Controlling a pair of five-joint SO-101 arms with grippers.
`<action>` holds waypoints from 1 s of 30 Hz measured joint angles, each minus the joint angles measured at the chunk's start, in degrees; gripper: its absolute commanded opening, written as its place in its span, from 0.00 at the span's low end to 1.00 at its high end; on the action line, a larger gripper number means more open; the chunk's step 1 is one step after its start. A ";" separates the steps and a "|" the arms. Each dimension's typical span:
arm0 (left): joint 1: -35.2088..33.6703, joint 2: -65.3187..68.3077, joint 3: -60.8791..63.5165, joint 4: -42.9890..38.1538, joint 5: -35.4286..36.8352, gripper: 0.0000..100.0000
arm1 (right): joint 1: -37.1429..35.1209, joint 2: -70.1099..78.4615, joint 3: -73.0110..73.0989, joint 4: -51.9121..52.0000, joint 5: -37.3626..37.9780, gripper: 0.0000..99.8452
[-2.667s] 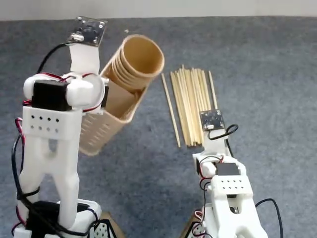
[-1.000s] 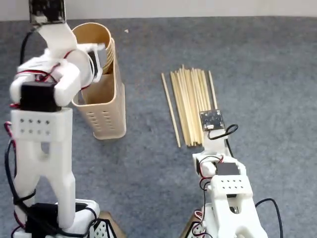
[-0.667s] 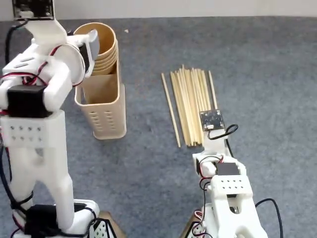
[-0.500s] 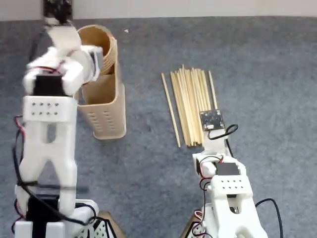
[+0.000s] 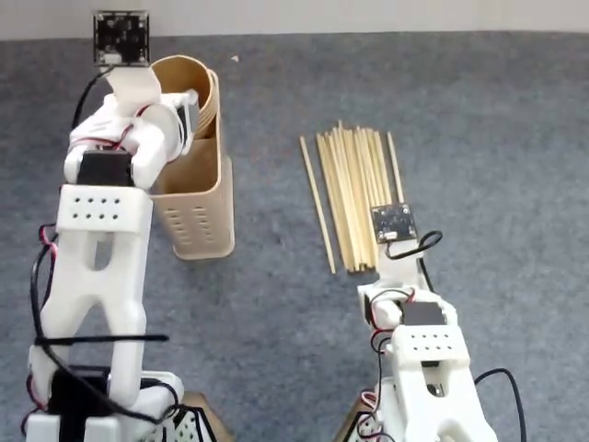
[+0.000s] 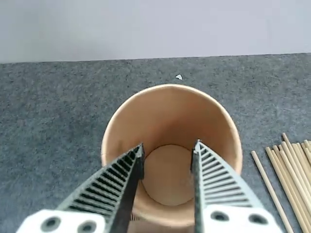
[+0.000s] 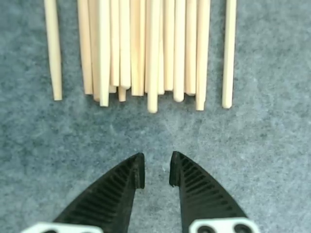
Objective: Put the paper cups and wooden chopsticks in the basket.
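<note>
The left arm (image 5: 97, 230) stands raised, its left gripper (image 6: 168, 145) pointing down with fingers parted. The right arm (image 5: 425, 350) sits folded low, the right gripper (image 7: 156, 158) showing a narrow gap.

One camera looked down over the grey tabletop (image 5: 479, 110). Two sat close behind the black left pincer (image 6: 168, 146) and right pincer (image 7: 156, 162). All saw pale wooden sticks (image 5: 354, 193).

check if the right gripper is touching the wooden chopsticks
Apart. The right wrist view shows bare carpet between the right gripper and the wooden chopsticks' near ends.
</note>
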 measured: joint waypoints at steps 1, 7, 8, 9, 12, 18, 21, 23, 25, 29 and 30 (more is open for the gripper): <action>0.00 0.35 -2.02 0.18 0.00 0.19 | 0.00 0.00 0.00 0.00 0.00 0.11; -0.35 0.53 -17.85 9.93 -0.09 0.19 | 0.00 0.00 0.00 0.00 0.00 0.11; -0.35 0.53 -20.84 11.60 -0.09 0.19 | 0.00 0.00 0.00 0.00 0.00 0.11; -0.35 0.53 -23.56 13.01 -0.09 0.19 | 0.00 0.00 0.00 0.00 0.00 0.11; -0.18 0.53 -31.74 17.41 -0.18 0.19 | 0.00 0.00 0.00 0.00 0.00 0.11; -0.44 -5.63 -40.00 32.00 -1.85 0.14 | 0.00 0.00 0.00 0.00 0.00 0.11; -0.44 -13.80 -38.07 35.87 -2.64 0.14 | 0.00 0.00 0.00 0.00 0.00 0.11; 0.18 -19.78 -33.14 37.54 -5.80 0.14 | 0.00 0.00 0.00 0.00 0.00 0.11; 1.05 -26.02 -25.05 37.71 -8.62 0.14 | 0.00 0.00 0.00 0.00 0.00 0.11; 0.18 -37.19 -2.37 32.26 -12.48 0.14 | 0.00 0.00 0.00 0.00 2.73 0.11; -0.44 -40.35 4.31 29.71 -12.75 0.14 | 0.00 0.00 0.00 0.00 4.75 0.11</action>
